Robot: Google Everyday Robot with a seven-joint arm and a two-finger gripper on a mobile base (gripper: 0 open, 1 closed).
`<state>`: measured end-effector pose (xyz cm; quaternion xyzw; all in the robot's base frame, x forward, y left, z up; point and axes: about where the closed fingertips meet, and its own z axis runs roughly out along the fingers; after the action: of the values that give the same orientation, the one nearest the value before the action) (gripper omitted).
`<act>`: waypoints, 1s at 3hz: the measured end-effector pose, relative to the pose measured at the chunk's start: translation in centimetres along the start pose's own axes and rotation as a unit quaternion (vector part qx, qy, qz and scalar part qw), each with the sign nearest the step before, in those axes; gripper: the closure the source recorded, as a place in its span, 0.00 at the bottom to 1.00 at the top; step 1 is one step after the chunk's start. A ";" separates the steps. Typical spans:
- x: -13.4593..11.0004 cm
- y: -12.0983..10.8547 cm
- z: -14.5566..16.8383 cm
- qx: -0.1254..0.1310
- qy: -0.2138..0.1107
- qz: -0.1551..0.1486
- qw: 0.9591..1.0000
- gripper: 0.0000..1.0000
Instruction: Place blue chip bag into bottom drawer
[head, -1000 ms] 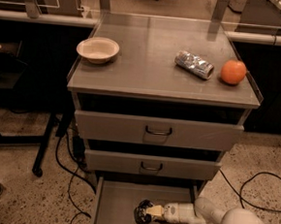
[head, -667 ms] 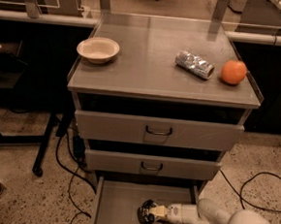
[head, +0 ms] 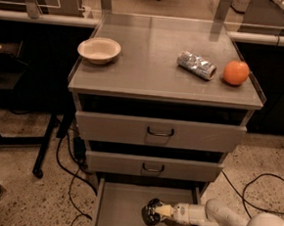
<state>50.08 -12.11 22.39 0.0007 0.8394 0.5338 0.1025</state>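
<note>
**Now: bag low in the bottom drawer, at the gripper tip**

Left to right: bowl (head: 99, 50) on the cabinet top, not involved. Below, the drawer (head: 117, 206) is pulled out, floor bare on its left half. Bag (head: 146, 217) is a dark crumpled bundle roughly mid-drawer, right at the tip of the gripper (head: 154, 212), which reaches in from the right, low over the floor. Packet (head: 197, 65) and orange (head: 236, 72) are up top, well clear.

Risks, as I judge them:
- The middle drawer front (head: 152, 166) sits just above the arm, so lifting straight up could clip it.
- The bag may cling to the gripper and ride back out on retreat.
- The bag may still be off the floor. I can't tell.

Jaws: the bag covers the tip, so I can't tell their spread. Bag is touching the tip; whether it is pinched or being let go, I can't tell.
</note>
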 end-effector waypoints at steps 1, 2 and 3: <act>0.0 0.0 0.0 0.000 0.000 0.000 1.000 0.57; 0.0 0.0 0.0 0.000 0.000 0.000 1.000 0.34; 0.0 0.0 0.0 0.000 0.000 0.000 1.000 0.11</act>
<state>50.08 -12.10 22.39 0.0007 0.8393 0.5339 0.1025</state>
